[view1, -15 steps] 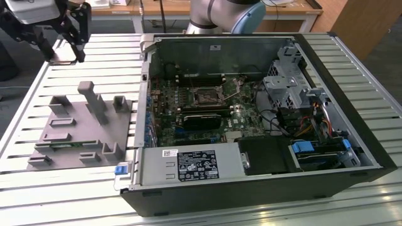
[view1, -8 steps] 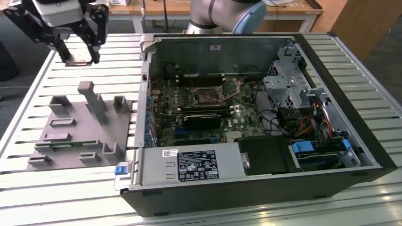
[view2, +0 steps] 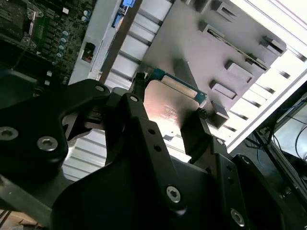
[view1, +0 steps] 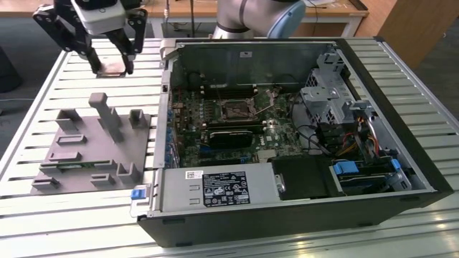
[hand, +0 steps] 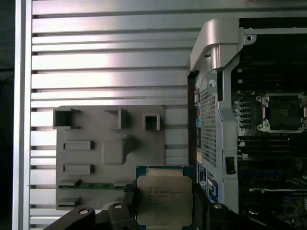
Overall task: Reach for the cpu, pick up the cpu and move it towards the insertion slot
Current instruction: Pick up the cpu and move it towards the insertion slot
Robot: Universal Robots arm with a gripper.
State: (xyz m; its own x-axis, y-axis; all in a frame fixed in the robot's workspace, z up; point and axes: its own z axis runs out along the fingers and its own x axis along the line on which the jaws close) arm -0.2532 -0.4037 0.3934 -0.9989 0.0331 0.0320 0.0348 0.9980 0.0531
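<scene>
The case wall (view1: 165, 80) stands between the pincer (view1: 113, 70) and the insertion slot (view1: 235, 109).

The scene is taken in by the exterior view from high up, well back and at a slant. The slatted tabletop (view1: 72, 226), the open computer case (view1: 301, 220) and the grey tray (view1: 79, 156) on the exterior view's left are all covered. In the first wrist view the tabletop is looked down upon squarely, past the end effector (hand: 164, 211). In the second wrist view the same ground is seen obliquely, from close behind the end effector. The tray, the case's edge and the motherboard (view1: 188, 145) are shared by all three views. The cpu (hand: 164, 199) is framed close up in both wrist views.
</scene>
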